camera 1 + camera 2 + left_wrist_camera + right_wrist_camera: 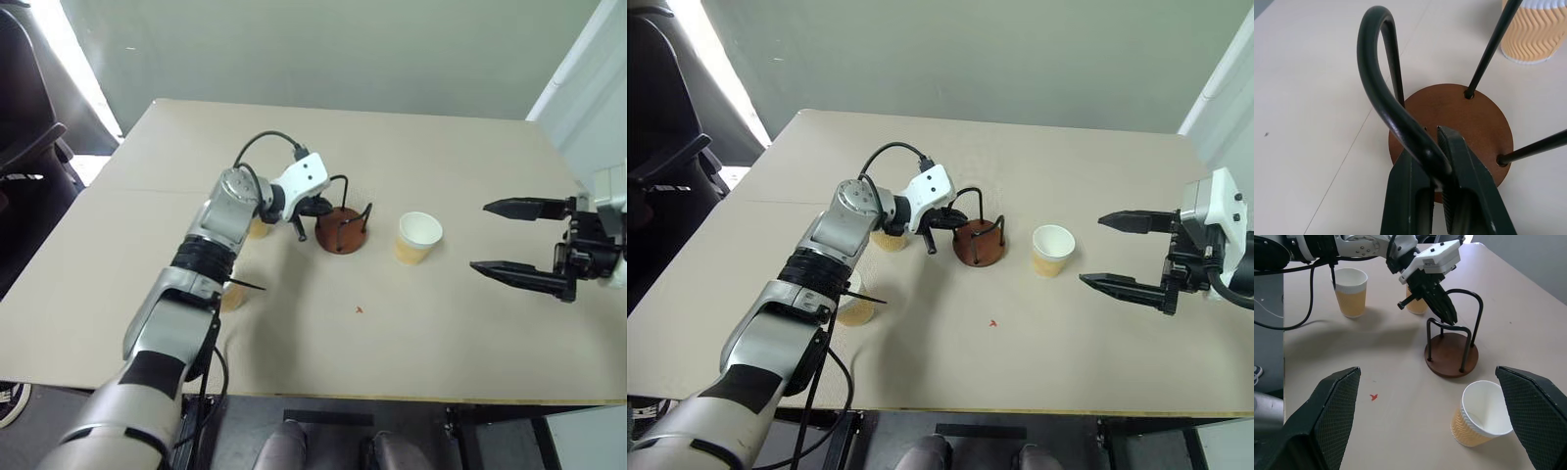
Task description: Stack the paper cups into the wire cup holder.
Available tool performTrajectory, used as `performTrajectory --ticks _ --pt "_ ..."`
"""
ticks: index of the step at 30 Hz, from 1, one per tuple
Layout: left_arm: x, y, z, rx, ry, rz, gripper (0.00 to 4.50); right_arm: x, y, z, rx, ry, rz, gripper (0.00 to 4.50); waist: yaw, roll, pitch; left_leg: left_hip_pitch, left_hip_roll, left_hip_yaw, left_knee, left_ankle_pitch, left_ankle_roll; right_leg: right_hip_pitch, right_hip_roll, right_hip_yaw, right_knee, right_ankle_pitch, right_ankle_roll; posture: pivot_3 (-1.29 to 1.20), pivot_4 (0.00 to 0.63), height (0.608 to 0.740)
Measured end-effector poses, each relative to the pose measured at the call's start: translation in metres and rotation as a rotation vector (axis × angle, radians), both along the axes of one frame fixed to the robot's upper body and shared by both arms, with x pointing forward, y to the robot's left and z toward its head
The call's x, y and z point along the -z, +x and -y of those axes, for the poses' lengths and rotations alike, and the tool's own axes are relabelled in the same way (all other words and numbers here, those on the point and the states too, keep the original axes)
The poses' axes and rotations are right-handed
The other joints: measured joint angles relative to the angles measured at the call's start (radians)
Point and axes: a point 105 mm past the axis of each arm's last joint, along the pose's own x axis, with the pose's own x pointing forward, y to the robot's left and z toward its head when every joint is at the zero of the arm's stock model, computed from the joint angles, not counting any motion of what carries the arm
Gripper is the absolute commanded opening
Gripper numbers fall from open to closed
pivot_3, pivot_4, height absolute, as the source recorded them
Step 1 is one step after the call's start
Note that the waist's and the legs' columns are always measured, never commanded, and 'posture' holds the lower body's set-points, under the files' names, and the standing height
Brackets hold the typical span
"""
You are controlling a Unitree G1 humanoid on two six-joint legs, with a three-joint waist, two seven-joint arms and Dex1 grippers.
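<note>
Left gripper [1442, 161] pinching wire cup holder [1451, 356] loop, right gripper [509, 237] spread, three paper cups [1480, 413] upright on table [470, 323], tiny red mark [992, 322].

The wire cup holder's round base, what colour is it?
Reddish-brown base, seen best in the left wrist view.

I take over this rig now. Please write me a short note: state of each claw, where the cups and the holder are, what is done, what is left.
Left claw: shut on a wire loop of the wire cup holder.
Right claw: open, holding nothing, beside the table's right part.
Paper cups: one right of the holder, two behind the left arm. All upright on the table.
Done: no cup in the holder.
Left: stack all three.
</note>
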Motion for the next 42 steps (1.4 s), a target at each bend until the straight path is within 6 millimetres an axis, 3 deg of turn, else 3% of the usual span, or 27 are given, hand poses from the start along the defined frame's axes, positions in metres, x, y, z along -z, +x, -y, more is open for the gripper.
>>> performTrajectory --ticks 7,12,15,19,26,30,34,42 --pt "-0.006 -0.043 -0.002 0.200 -0.003 -0.091 0.01 -0.001 0.001 0.002 0.000 -0.010 0.003 4.50 0.001 0.000 0.000 0.000 -0.005 0.006 0.000 -0.001 0.004 -0.003 -0.001 0.014 0.000 0.000 0.007 0.00 0.150 0.740" --pt "0.007 -0.094 0.008 0.386 -0.012 -0.219 0.01 0.004 -0.002 -0.004 -0.048 -0.038 -0.026 4.50 0.003 0.000 0.000 0.000 -0.006 0.009 0.002 -0.003 0.007 -0.003 -0.003 0.016 -0.001 0.000 0.010 0.00 0.150 0.740" --pt "0.015 -0.113 0.013 0.436 -0.017 -0.266 0.01 0.012 -0.003 -0.012 -0.094 -0.058 -0.060 4.50 0.002 0.000 0.000 0.002 -0.006 0.010 0.003 -0.003 0.008 -0.003 -0.004 0.017 0.001 0.000 0.010 0.00 0.150 0.740" --pt "0.029 -0.114 0.016 0.429 0.026 -0.268 0.01 0.011 -0.001 -0.024 -0.138 -0.066 -0.050 4.50 -0.001 0.000 0.000 0.008 -0.005 0.010 0.002 -0.003 0.010 0.001 -0.004 0.018 0.003 0.000 0.010 0.00 0.150 0.740" --pt "0.031 -0.099 0.021 0.423 0.093 -0.168 0.01 0.013 0.001 -0.028 -0.149 -0.073 -0.058 4.50 -0.001 0.000 0.000 0.010 -0.006 0.011 0.003 -0.005 0.013 0.003 -0.006 0.019 0.002 0.000 0.010 0.00 0.150 0.740" --pt "0.030 -0.101 0.025 0.474 0.130 -0.108 0.01 0.013 0.001 -0.026 -0.145 -0.089 -0.059 4.50 -0.001 0.000 0.000 0.010 -0.006 0.012 0.003 -0.005 0.013 0.003 -0.006 0.020 0.001 0.000 0.010 0.00 0.150 0.740" --pt "0.032 -0.102 0.024 0.489 0.143 -0.109 1.21 0.016 0.003 -0.026 -0.138 -0.105 -0.065 4.50 -0.002 0.000 0.000 0.010 -0.006 0.013 0.002 -0.006 0.014 0.003 -0.006 0.020 0.001 0.000 0.010 0.00 0.150 0.740" --pt "0.033 -0.099 0.023 0.472 0.159 -0.086 4.13 0.030 0.011 -0.029 -0.144 -0.177 -0.078 4.50 -0.004 0.000 0.000 0.009 -0.006 0.013 0.002 -0.006 0.014 0.002 -0.006 0.020 0.000 0.000 0.010 0.00 0.150 0.740"
